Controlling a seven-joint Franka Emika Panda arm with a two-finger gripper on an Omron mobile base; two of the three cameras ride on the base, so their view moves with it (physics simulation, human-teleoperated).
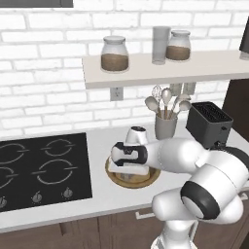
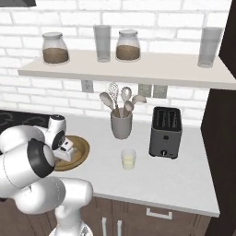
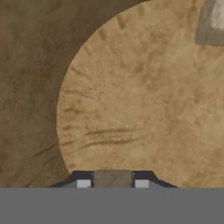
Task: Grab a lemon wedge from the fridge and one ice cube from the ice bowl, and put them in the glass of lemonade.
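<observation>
**Pincer down inside the wooden ice bowl**

The pincer (image 3: 112,181) points straight down into the ice bowl (image 1: 146,178), its hand visible low over the bowl's floor in the base views. Between its two dark fingertips (image 3: 83,179) sits a small greyish-tan block that fills the gap, touching both; it looks like an ice cube (image 3: 112,178), and the tips appear closed on it. A second ice cube (image 3: 212,22) lies farther along the bowl floor, ahead of the pincer and to one side, with no clear long axis. The white arm bends sharply at the elbow, forearm level over the counter (image 2: 184,179). The glass of lemonade (image 2: 128,159) stands upright on the counter, well apart from the pincer.
</observation>
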